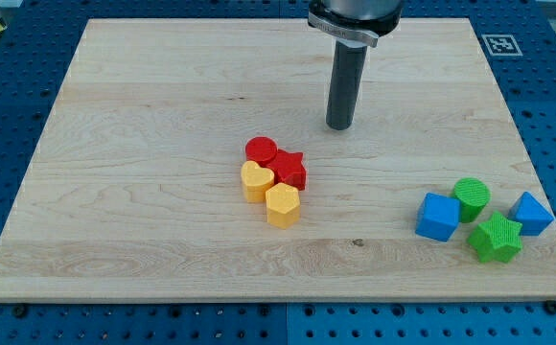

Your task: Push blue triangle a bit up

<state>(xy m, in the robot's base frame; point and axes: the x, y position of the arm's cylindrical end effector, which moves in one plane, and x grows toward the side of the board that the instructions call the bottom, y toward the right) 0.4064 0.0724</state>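
Green star [496, 239] sitting lowest at the frame's lower right, amid a four-block cluster.

Beside it are lying a blue cube [438, 217], a green cylinder [471, 198] and the blue triangle [531, 214], the last resting furthest right. My tip [340, 126] is standing at upper centre, well apart from them, bearing no fingers. Red cylinder [261, 150], red star [289, 171], yellow heart [256, 180] and yellow hexagon [282, 204] are huddling touching at centre on the wooden board [144, 115].

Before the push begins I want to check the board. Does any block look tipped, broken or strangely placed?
Nothing stands out. Red and yellow blocks sit clustered mid-board; the blue triangle, blue cube, green cylinder and green star sit together at the view's lower right. My tip is apart from all.
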